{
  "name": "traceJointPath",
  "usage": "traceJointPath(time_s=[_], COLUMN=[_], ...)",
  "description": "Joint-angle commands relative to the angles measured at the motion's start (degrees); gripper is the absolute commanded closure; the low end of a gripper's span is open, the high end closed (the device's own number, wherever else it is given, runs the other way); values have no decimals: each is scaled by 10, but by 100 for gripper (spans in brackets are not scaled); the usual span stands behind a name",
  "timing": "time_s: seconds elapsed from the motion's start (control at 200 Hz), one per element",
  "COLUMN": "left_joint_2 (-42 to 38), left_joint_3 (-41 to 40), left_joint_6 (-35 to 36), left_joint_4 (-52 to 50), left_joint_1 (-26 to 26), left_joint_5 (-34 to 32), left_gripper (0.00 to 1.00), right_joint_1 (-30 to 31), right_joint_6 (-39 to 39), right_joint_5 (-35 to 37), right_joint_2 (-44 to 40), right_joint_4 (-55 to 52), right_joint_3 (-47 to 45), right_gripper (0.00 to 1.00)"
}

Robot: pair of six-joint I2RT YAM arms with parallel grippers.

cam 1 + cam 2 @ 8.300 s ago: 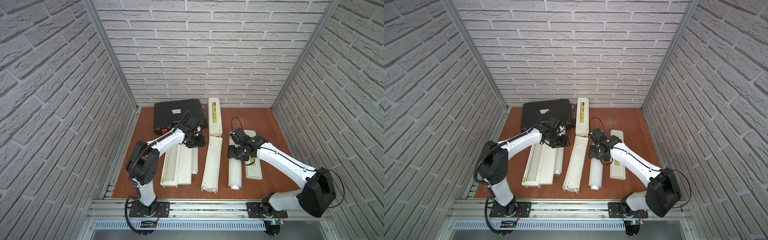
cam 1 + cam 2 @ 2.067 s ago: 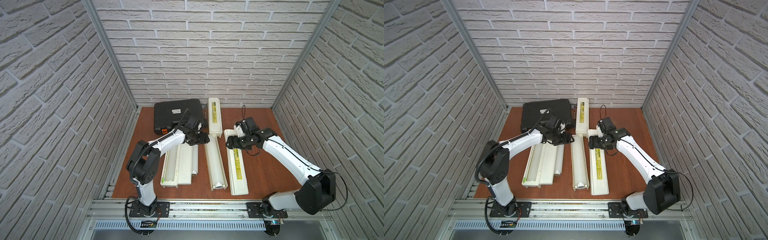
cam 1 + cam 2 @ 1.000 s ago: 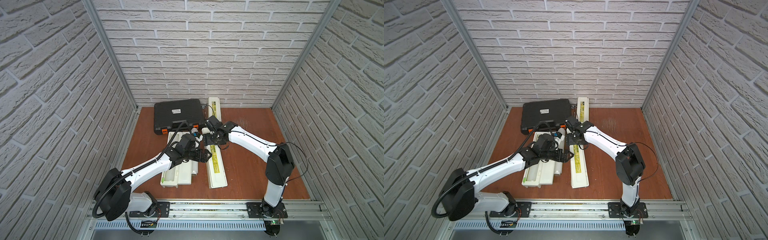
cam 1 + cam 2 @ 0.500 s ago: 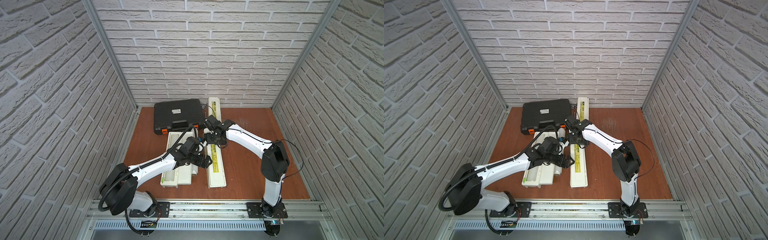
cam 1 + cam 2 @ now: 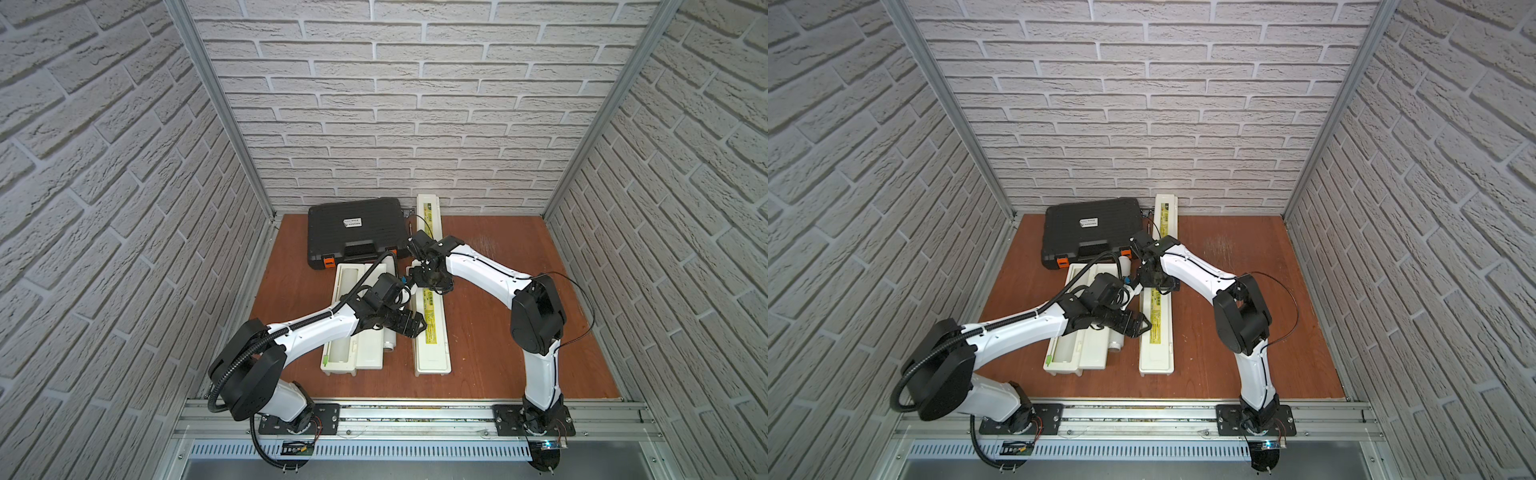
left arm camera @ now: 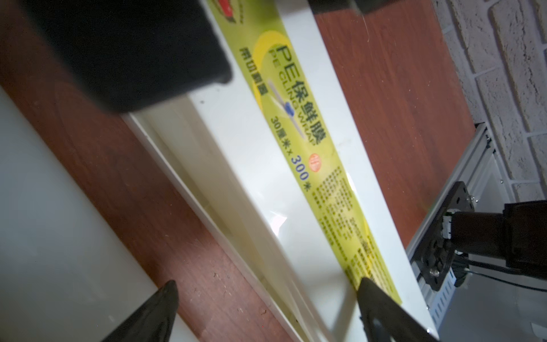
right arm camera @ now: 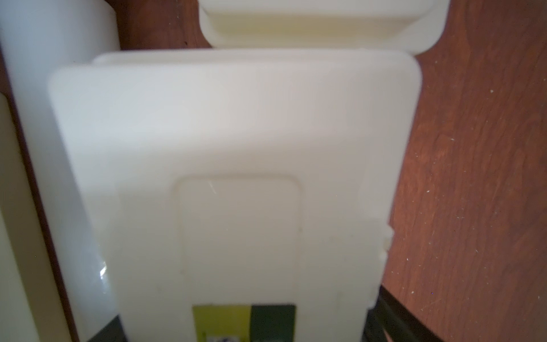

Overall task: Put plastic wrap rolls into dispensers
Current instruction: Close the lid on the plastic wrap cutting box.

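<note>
**Both arms meet at the middle dispenser**

The left arm stretches low from the front-left corner of the brown surface (image 5: 490, 374). Its tool (image 5: 415, 325) has its fingers spread over the left rim of the closed cream-white plastic dispenser box (image 5: 433, 353), which lies mid-surface, front to back. The right arm folds back from the front-right corner, elbow high. Its tool (image 5: 430, 279) is at that box's far end; I cannot tell whether it grips. A long white plastic wrap roll (image 5: 389, 338) lies just left, beside an open cream dispenser (image 5: 368, 357).

Bare table (image 5: 498, 332) right of closed dispenser (image 5: 432, 353), narrow gap left (1 roll (image 5: 389, 341) there), black case (image 5: 357, 232) behind.
</note>
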Motion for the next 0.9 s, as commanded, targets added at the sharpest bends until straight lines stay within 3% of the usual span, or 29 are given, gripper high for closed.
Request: traceJointPath(time_s=[0.0,0.205,0.895], left_joint_2=[16,43,-14], left_joint_3=[17,32,7], left_joint_6=[28,33,36], left_joint_4=[-22,-33,-9], left_joint_1=[-8,-15,-15], left_joint_5=[5,5,-23], left_gripper=[7,8,6], right_joint_1=[5,7,35], right_joint_6=[30,24,-8], right_joint_5=[-14,-20,11], right_joint_2=[-6,-8,-8], right_joint_4=[21,23,-25], right_joint_3=[34,42,103], right_gripper=[31,31,31])
